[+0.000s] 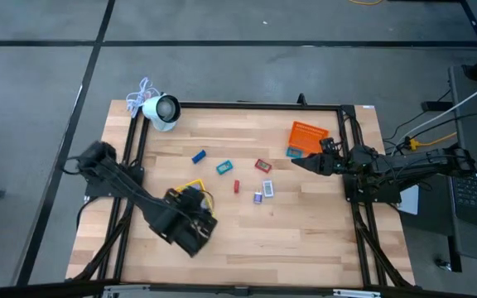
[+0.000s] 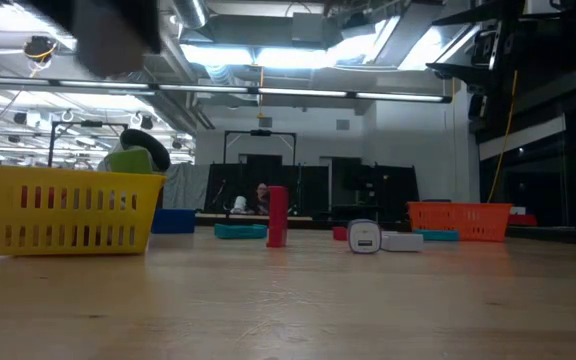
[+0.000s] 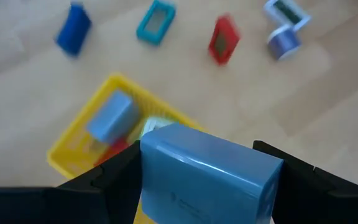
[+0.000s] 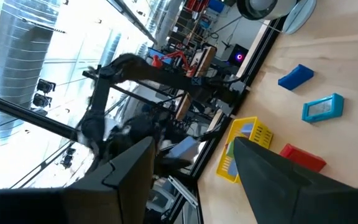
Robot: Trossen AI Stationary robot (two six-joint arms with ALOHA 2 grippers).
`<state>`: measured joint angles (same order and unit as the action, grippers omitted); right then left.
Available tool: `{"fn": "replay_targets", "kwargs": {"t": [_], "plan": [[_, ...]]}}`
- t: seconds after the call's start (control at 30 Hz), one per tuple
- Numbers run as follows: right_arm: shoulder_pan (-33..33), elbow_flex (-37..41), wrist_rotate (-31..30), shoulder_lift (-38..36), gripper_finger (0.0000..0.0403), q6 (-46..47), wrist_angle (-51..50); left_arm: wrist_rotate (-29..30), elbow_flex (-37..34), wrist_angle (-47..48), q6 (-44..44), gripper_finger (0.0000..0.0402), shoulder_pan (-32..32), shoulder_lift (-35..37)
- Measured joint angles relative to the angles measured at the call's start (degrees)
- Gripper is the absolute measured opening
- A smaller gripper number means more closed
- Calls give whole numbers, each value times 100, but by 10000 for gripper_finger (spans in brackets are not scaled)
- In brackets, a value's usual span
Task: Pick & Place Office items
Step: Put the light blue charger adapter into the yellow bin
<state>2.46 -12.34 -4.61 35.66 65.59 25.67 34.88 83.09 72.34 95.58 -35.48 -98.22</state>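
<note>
A: How does the left arm stand?

B: It reaches from the table's left edge toward the middle, and the left gripper (image 3: 207,186) hangs above the yellow tray (image 1: 190,189). Its fingers are pinching a light blue block (image 3: 207,177), one finger on each side of it. Under the gripper, in the tray, lie another light blue piece (image 3: 110,117) and something red that I cannot identify.

A: And the right arm?

B: It comes from the right edge and is held high and stretched toward the centre. The right gripper (image 1: 305,161) has its fingers spread, with nothing between them. The orange tray (image 1: 306,135) is just beside it, on the side toward the table's far edge, with a small blue piece (image 1: 293,151) at the tray's corner.

A: Where are the other office items?

B: On the bare wood between the two grippers: a blue block (image 1: 198,156), a teal piece (image 1: 224,167), a red flat piece (image 1: 262,165), a small red block (image 1: 237,186), and two pale bluish pieces (image 1: 267,189) close together. Some are nearer to the right gripper's tips, others to the left one. The white round device (image 1: 163,112) is well apart from both, at the far left corner.
</note>
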Motion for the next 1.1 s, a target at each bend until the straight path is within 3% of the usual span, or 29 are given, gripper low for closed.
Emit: {"fn": "replay_targets", "kwargs": {"t": [0.17, 0.3, 0.63, 0.9, 1.1], "plan": [[0, 0, 81, 0, 226, -4, 0, -309, -1571, -1519, 81, 262, 46, 814], [0, 0, 79, 0, 226, -11, 0, -692, -2272, -1907, -14, 262, 293, 1095], [0, 0, 55, 0, 226, 0, -1, -970, -2805, -2139, -1057, 262, 1024, 1420], [0, 0, 55, 0, 226, 8, 28, -1416, -3563, -2847, -1139, 262, 1130, 1635], [0, 0, 7, 0, 226, 21, 74, -1589, -3648, -3104, -1223, 273, 1121, 1760]]}}
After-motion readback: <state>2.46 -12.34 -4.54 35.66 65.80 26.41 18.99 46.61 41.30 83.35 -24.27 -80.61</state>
